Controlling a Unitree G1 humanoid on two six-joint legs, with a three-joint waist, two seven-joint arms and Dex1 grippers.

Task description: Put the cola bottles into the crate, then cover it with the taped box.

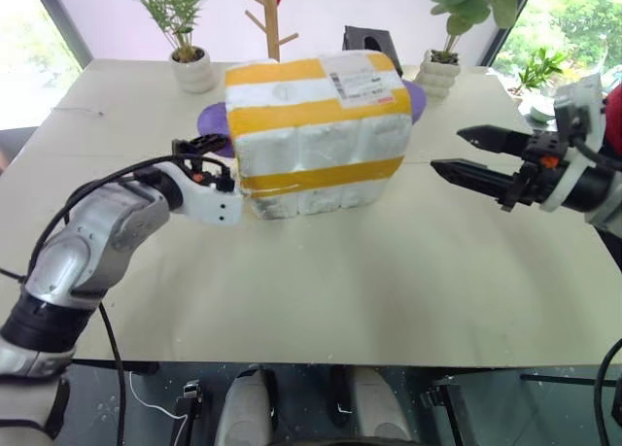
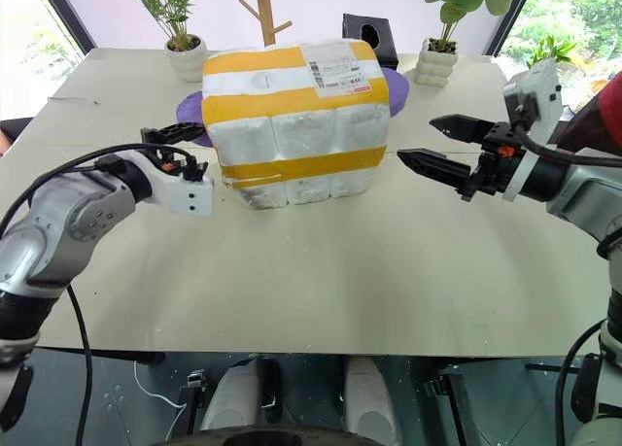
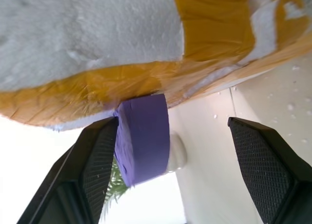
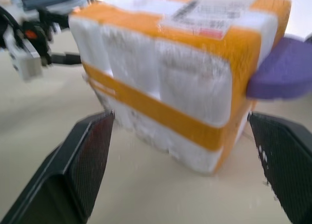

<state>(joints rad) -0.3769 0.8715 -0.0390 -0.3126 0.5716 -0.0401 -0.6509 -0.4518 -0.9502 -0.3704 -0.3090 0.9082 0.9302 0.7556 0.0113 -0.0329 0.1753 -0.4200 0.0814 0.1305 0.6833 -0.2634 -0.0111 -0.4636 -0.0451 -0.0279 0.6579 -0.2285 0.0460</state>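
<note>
Room: bright space with windows; potted plants (image 1: 185, 38) and a wooden rack (image 1: 272, 14) stand along the far edge.
Table (image 1: 389, 281): pale, wide surface; the near half is bare.
Taped box (image 1: 316, 135): stands at the middle of the table, shipping label on top, yellow stripes around its sides; it sits slightly tilted, apparently over the crate.
Purple item (image 3: 144, 136): flat piece protruding from behind the box on its left and right far corners; its identity cannot be told.
Cola bottles and crate: hidden, presumably under the box; placement cannot be confirmed.
Left gripper (image 2: 180, 150): just beside the box's left face, fingers (image 3: 97, 155) released with a clear gap, nothing between them but the view of the purple item beyond.
Right gripper (image 1: 471, 154): well apart from the box's right face, fingers spread wide, holding nothing.
Progress: covering step judged done or nearly done; both arms are free of the box.
Remaining: at most, checking that the box seats level.
</note>
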